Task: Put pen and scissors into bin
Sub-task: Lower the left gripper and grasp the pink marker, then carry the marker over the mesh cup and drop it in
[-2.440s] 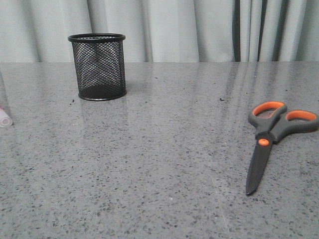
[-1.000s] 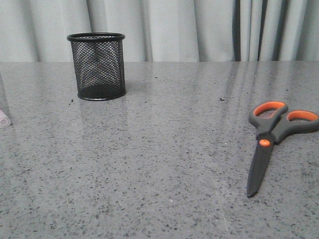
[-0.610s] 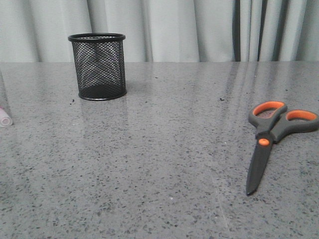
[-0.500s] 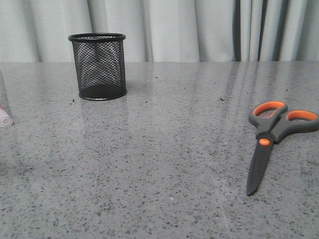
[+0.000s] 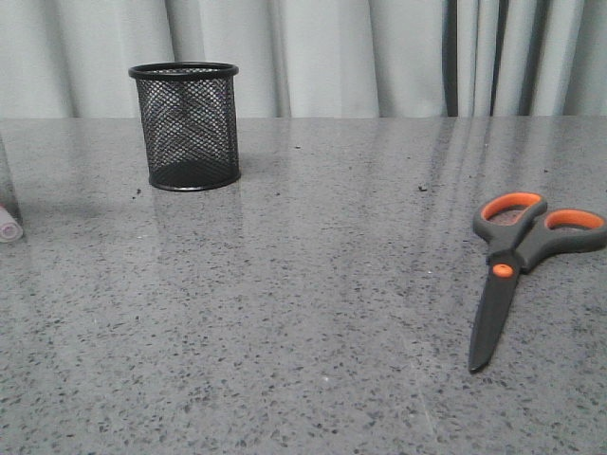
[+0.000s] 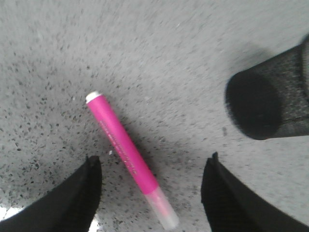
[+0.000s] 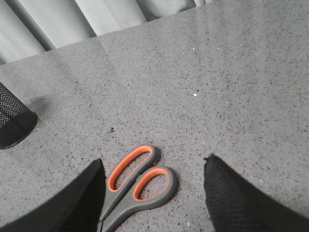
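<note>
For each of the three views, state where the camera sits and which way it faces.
Front: low, facing forward over the table; bin, scissors; no arm shows.
Left wrist: above the pen, looking down; open left gripper.
Right wrist: angled down over the scissors' handles; open right gripper.
Shared: the bin appears in all three views.

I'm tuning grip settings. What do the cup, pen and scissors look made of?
Bin: black wire mesh, likely metal, see-through weave. Pen: glossy magenta barrel, probably plastic, with a translucent cap. Scissors: matte grey handles, orange-lined loops, probably plastic; dark blades, material unclear.
</note>
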`<state>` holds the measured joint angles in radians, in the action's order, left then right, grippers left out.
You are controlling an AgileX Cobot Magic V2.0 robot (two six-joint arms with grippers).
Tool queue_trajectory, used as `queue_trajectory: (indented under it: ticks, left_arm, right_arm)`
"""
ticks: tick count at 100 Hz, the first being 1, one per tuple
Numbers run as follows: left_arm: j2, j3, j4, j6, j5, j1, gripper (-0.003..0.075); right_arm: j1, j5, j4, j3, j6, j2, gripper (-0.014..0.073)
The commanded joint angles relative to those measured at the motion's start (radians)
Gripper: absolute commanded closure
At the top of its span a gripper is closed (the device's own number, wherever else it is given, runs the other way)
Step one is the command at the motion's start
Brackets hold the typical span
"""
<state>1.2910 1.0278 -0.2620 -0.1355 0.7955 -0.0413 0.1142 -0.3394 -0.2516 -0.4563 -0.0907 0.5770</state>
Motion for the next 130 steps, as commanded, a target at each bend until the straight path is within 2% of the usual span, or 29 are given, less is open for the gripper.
queue_trajectory:
  ticks: [1, 16, 45, 63, 77, 100, 102, 109, 119, 130]
  left_arm:
    - [0.049, 0.059, -0.007, -0.047, 0.008, 0.003, 0.0302]
    - [0.148, 0.074, -0.007, -0.091, 0.015, 0.003, 0.035]
    - [0.252, 0.074, 0.06, -0.167, -0.028, 0.003, 0.0351]
    - [0.31, 0.074, 0.118, -0.186, -0.009, 0.003, 0.0365]
    - [0.36, 0.074, 0.2, -0.169, 0.065, 0.003, 0.0471]
    - [0.428, 0.074, 0.226, -0.025, 0.134, 0.003, 0.0719]
    - [0.428, 0.074, 0.226, -0.022, 0.123, 0.003, 0.0741]
    - [0.406, 0.076, 0.222, -0.022, 0.055, 0.003, 0.0739]
    - [0.328, 0.094, 0.144, 0.013, -0.144, 0.003, 0.0738]
    - [0.218, 0.144, -0.152, 0.248, -0.344, -0.007, 0.0738]
  right_arm:
    - [0.002, 0.055, -0.005, -0.039, 0.002, 0.007, 0.0188]
    - [0.002, 0.031, -0.005, -0.039, 0.002, 0.007, 0.0194]
    - [0.002, 0.018, -0.005, -0.039, 0.002, 0.007, 0.0194]
    - [0.002, 0.016, -0.005, -0.039, 0.002, 0.008, 0.0194]
    - [0.002, 0.004, -0.005, -0.039, 0.002, 0.008, 0.0194]
    - [0.002, -0.005, -0.005, -0.039, 0.002, 0.008, 0.0194]
    - [0.002, -0.005, -0.005, -0.039, 0.002, 0.008, 0.0194]
    - [0.002, -0.006, -0.005, -0.039, 0.002, 0.008, 0.0194]
    - [0.002, -0.007, -0.005, -0.039, 0.002, 0.008, 0.0194]
    - [0.002, -0.007, -0.005, -0.039, 0.002, 0.008, 0.0194]
